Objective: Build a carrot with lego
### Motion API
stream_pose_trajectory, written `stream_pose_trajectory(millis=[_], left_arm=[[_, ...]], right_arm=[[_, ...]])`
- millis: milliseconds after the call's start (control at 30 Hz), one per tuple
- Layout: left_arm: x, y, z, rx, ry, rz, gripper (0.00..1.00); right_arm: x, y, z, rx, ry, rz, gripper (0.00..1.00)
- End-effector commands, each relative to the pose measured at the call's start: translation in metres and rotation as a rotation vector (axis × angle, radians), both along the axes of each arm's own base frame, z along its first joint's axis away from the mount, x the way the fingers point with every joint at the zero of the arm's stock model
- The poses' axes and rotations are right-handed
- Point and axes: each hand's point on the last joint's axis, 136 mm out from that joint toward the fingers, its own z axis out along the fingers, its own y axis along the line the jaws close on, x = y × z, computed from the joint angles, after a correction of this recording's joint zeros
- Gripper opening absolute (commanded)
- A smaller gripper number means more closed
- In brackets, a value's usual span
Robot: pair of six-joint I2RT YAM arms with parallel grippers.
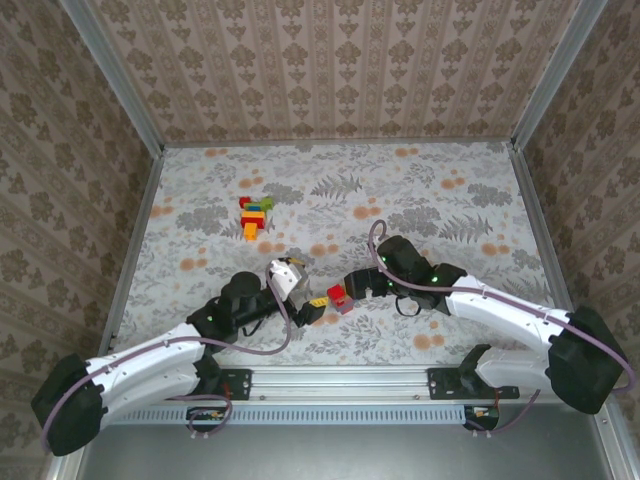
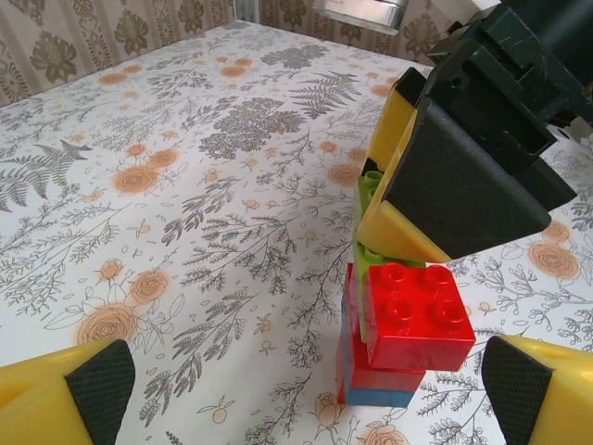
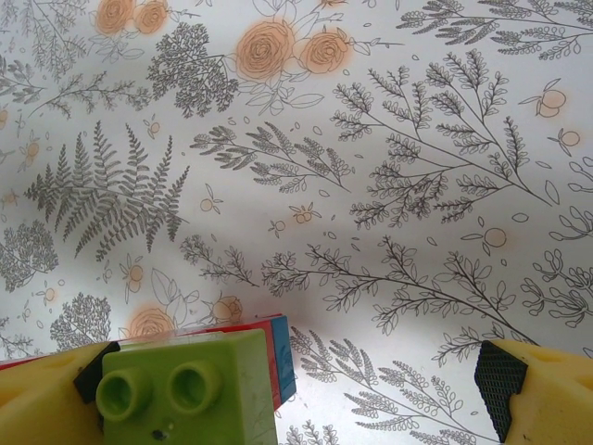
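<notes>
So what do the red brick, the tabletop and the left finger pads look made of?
Red brick: hard moulded plastic, glossy; light glints on its studs. Tabletop: smooth printed floral covering, faintly sheeny, perhaps vinyl or laminate. Left finger pads: black, matte, probably rubber or foam.

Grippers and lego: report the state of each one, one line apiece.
left gripper: fingers open, holding nothing.
right gripper: fingers open wide, one finger against the brick stack.
brick stack: red, blue and green bricks joined, sitting on the table between the right gripper's fingers, not clamped.
lego pile: loose heap farther back, apart from both grippers.
</notes>
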Motion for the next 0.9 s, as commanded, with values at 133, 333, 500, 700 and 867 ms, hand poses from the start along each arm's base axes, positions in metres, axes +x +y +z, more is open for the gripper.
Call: stream_pose_trajectory(millis=[133,333,500,700,867], left_arm=[[0.0,0.001,0.0,0.001,-0.015,-0.01,1.0],[0.001,0.001,0.001,0.003,-0.018,-0.007,1.0],[0.001,0.0,0.001,0.007,-0.02,-0.01,1.0],[0.0,0.001,0.0,0.008,-0.018,-0.011,1.0],[0.0,0.001,0.0,0.008,-0.018,-0.013,1.0]], right_arm=[[-0.048,-0.056,-0.065,-0.283,0.219,0.0,0.98],[-0.047,-0.052,-0.06,-0.276,0.206,0.019,0.98],[-0.046,-0.044,-0.053,-0.262,0.189,0.041,0.98],[-0.046,-0.036,-0.049,-0.253,0.18,0.062,0.98],[-0.045,-0.03,-0.044,-0.245,0.164,0.076,0.99]])
